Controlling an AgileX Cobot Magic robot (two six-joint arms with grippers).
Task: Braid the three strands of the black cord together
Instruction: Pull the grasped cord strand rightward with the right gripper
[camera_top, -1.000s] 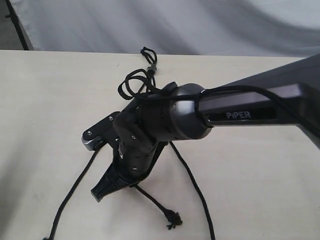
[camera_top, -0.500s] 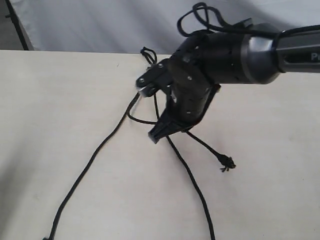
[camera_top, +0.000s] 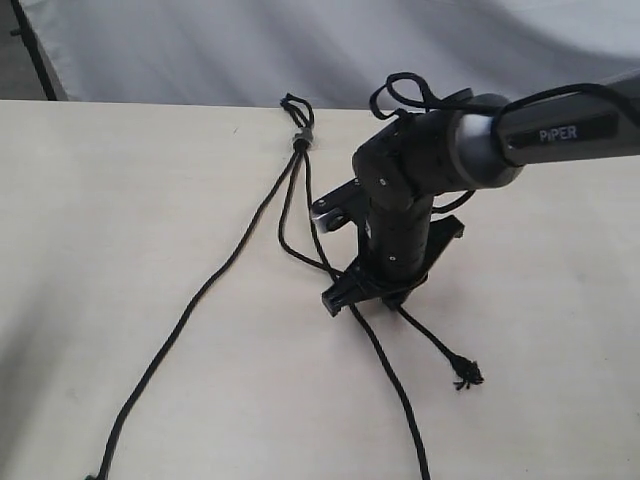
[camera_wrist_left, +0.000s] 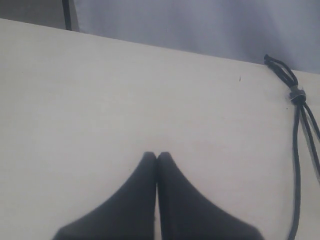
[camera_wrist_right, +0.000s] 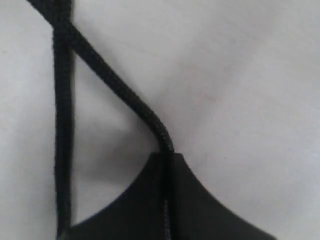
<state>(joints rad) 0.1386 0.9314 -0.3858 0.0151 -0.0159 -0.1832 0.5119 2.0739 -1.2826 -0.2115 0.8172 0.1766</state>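
The right gripper is now further right, at the centre of the exterior frame, and is clamped on one strand of the black cord, whose joined end lies upper centre. The frayed tip is shifted lower right. The left gripper is closed, empty.

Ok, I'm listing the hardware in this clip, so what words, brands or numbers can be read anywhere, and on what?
"PiPER": pale letters on the dark casing of the right arm, seen in the exterior view.
Nothing else is readable: no writing shows on the table or the cord, and neither wrist view shows any text.
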